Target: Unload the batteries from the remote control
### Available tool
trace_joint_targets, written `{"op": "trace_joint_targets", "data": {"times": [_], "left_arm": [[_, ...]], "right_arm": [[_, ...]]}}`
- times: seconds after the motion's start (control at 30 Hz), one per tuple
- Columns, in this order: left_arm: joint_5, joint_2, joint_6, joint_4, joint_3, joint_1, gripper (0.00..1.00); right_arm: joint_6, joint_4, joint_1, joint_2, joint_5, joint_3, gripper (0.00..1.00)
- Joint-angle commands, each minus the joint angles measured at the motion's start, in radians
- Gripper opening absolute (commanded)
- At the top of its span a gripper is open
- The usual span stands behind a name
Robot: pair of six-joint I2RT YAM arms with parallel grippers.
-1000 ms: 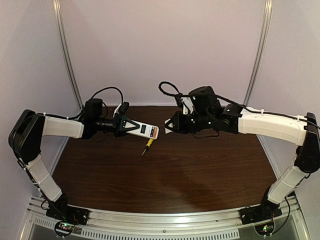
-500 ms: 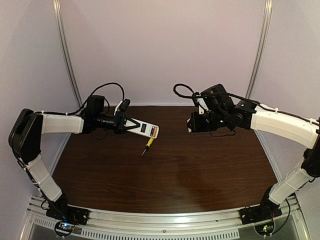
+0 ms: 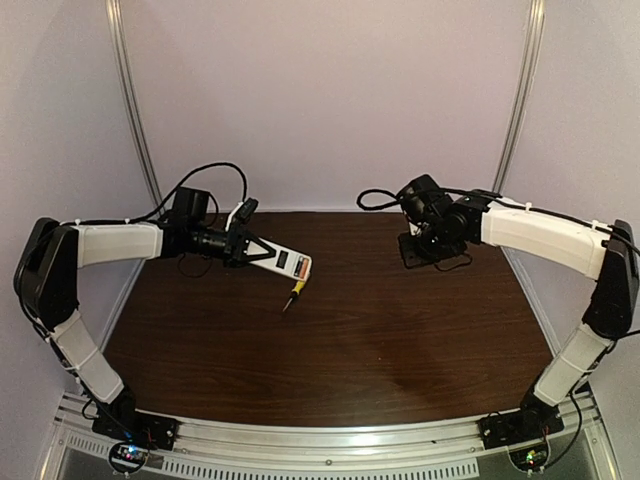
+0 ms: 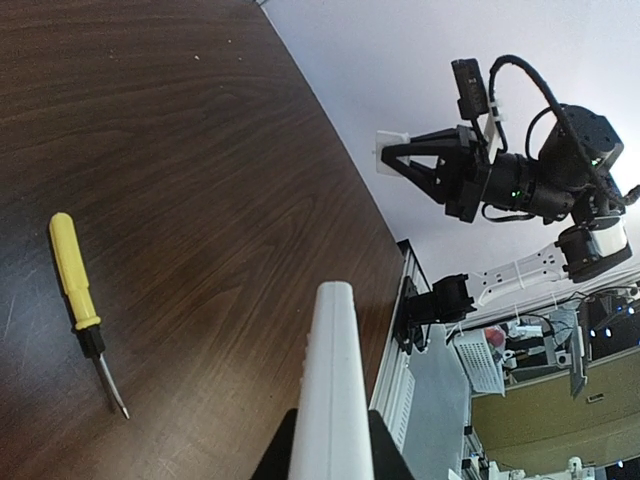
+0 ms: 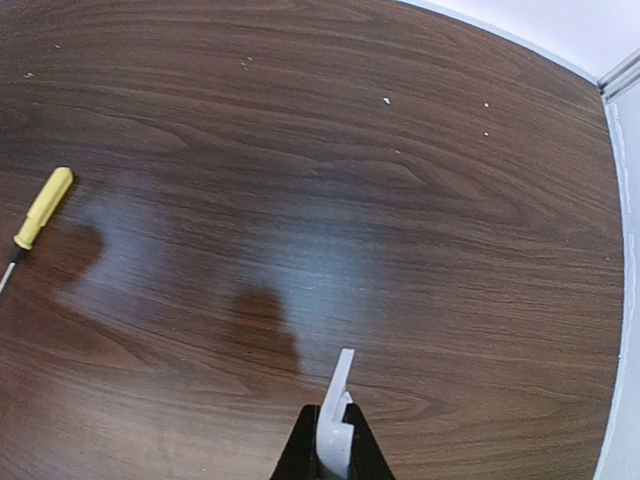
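The white remote control (image 3: 287,263) is held level above the table's back left, my left gripper (image 3: 262,254) shut on its near end. In the left wrist view the remote control (image 4: 329,380) runs edge-on out from between the jaws. A small orange patch shows at its far end; I cannot make out the batteries as separate things. My right gripper (image 3: 413,252) hangs at the back right, pointing down, shut on a thin white cover piece (image 5: 340,400) well above the wood. The left wrist view also shows that cover piece (image 4: 391,152) in the right gripper.
A yellow-handled screwdriver (image 3: 294,293) lies on the brown table (image 3: 330,350) just in front of the remote, also seen as the screwdriver (image 4: 78,292) and screwdriver (image 5: 40,208). White walls and metal rails close in the back and sides.
My right arm has drawn away from the remote to the right and back, carrying the cover piece and turning its gripper downward. The left arm and remote have barely shifted.
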Motion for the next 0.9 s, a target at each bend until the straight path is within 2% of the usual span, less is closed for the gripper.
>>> {"op": "trace_joint_targets", "data": {"times": [0.0,0.43,0.6,0.87], "left_arm": [[-0.030,-0.052,0.056,-0.048,0.003,0.009,0.00],[-0.083,-0.080,0.065,-0.100,-0.021,0.009,0.00],[-0.100,-0.092,0.059,-0.111,-0.032,0.008,0.00],[-0.122,-0.103,0.053,-0.122,-0.047,0.008,0.00]], "right_arm": [[-0.045,-0.105,-0.015,0.057,0.153,0.050,0.00],[-0.093,-0.240,-0.045,0.338,0.344,0.141,0.00],[-0.105,-0.225,-0.055,0.411,0.315,0.144,0.00],[-0.121,-0.166,-0.069,0.459,0.170,0.140,0.00]]}}
